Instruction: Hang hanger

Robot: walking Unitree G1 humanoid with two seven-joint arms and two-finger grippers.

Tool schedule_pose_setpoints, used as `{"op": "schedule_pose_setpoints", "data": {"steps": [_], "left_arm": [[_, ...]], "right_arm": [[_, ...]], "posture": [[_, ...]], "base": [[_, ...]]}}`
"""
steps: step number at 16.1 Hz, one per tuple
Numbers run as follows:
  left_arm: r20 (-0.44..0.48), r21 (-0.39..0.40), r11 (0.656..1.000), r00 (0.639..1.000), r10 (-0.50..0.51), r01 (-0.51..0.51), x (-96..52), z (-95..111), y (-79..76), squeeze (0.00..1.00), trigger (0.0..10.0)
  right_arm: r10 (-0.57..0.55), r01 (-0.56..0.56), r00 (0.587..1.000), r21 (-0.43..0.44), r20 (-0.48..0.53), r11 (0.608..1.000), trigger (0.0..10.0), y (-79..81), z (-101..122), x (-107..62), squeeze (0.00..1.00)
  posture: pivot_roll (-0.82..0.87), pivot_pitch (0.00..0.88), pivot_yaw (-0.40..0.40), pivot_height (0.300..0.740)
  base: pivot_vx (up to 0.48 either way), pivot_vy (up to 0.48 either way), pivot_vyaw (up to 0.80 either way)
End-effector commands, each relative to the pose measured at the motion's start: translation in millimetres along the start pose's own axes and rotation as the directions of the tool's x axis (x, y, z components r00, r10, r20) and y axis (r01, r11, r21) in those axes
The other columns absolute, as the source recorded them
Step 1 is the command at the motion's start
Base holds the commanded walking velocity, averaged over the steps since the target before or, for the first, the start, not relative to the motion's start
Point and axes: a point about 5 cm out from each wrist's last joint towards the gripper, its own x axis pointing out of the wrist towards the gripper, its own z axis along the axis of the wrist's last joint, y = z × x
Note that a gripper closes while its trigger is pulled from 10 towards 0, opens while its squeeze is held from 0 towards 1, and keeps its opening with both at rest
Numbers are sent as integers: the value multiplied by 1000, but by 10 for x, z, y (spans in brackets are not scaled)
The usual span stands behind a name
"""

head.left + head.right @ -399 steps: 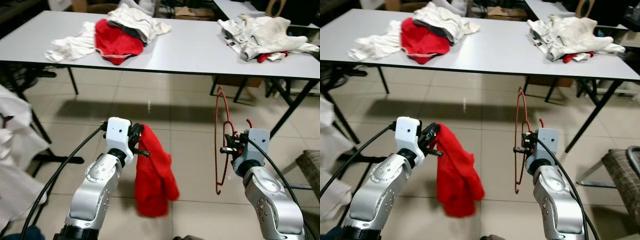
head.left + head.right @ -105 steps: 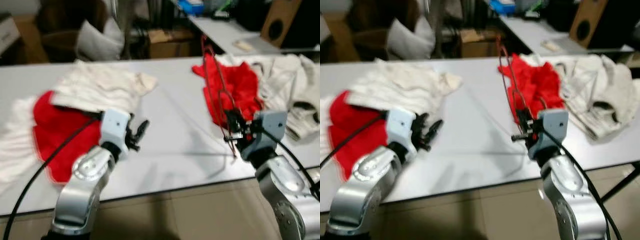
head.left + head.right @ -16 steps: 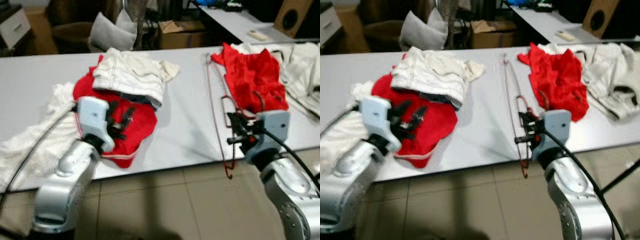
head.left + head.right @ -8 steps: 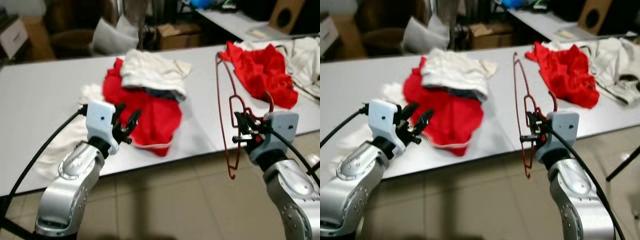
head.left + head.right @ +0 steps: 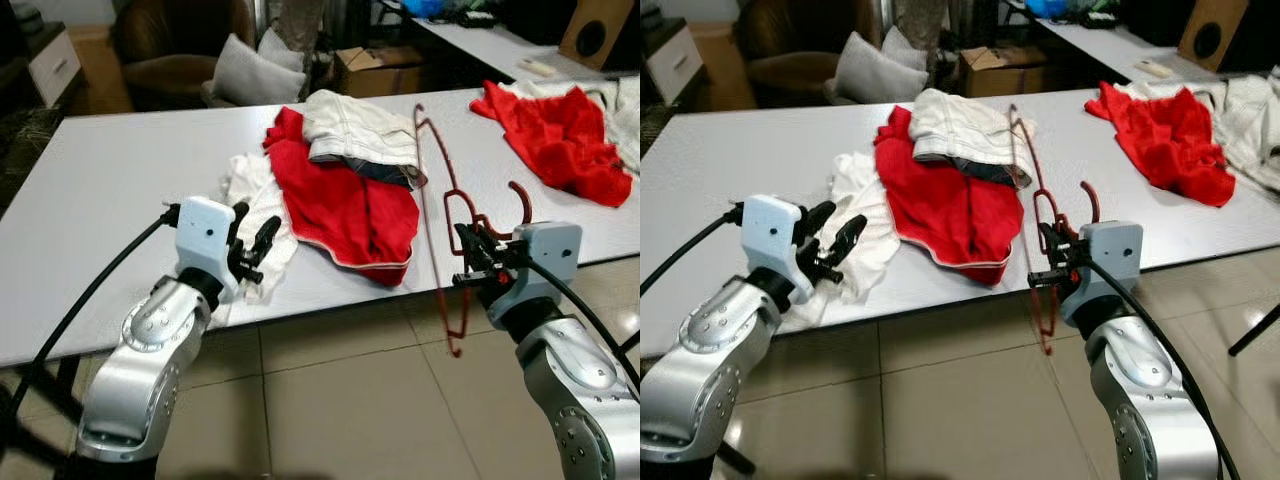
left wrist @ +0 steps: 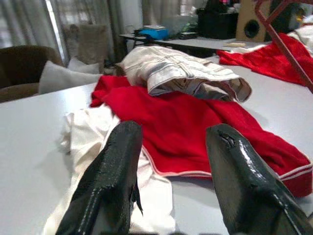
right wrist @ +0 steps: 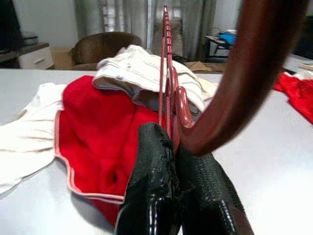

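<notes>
- We hold the red hanger [image 5: 443,215] in our right gripper [image 5: 472,262], fingers pinched together on the wire near the neck; it stands upright and edge-on, hook [image 5: 518,197] curling toward the wrist, lower end hanging past the table edge over the floor.
- No garment on the hanger; it is bare.
- Our left gripper [image 5: 255,247] is empty, fingers [image 6: 108,185] spread apart, raised over the near table edge just in front of the white cloth [image 5: 252,200].
- Progress, as we judge it: hanger picked up and carried, hanging not yet done. We see no rail, rod or rack here, so the place to hang it is still to be found or faced.
- Left to do: get to a rail, lift the hook over it, let go.
- Surface: long white table [image 5: 90,190], matte, with one clothes pile in the middle — a red garment [image 5: 345,210] lying over the white cloth, a cream folded garment [image 5: 360,130] on top.
- Far right of the table: another red garment [image 5: 560,130], with pale clothes beside it at the edge.
- Floor: beige tiles [image 5: 340,420], glossy.
- Room behind: brown armchair [image 5: 180,40] with a grey cushion [image 5: 250,75], cardboard box [image 5: 385,70], second table with a speaker [image 5: 598,30].
</notes>
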Motion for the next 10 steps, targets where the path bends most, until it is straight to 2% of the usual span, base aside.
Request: {"op": "schedule_pose_setpoints", "data": {"steps": [1, 5, 10], "left_arm": [[8, 2, 1000, 1000, 2, -2, 17, 11, -12, 0, 10000], [7, 3, 1000, 1000, -4, 4, 37, -9, -53, 0, 10000], [-17, 0, 1000, 1000, -2, 2, 65, -71, -76, 0, 10000]], "right_arm": [[-8, 8, 1000, -15, 7, 1000, 10000, -34, 28, 6, 0], [-3, 3, 1000, -28, 0, 1000, 10000, -40, 17, 10, 0], [-8, 7, 1000, -47, -27, 999, 10000, -57, -32, 0, 0]], "posture": [[-116, 9, 0, 740], [-120, 5, 1, 740], [-125, 0, 5, 740]], "base": [[0, -480, 0], [0, -480, 0], [0, 0, 0]]}}
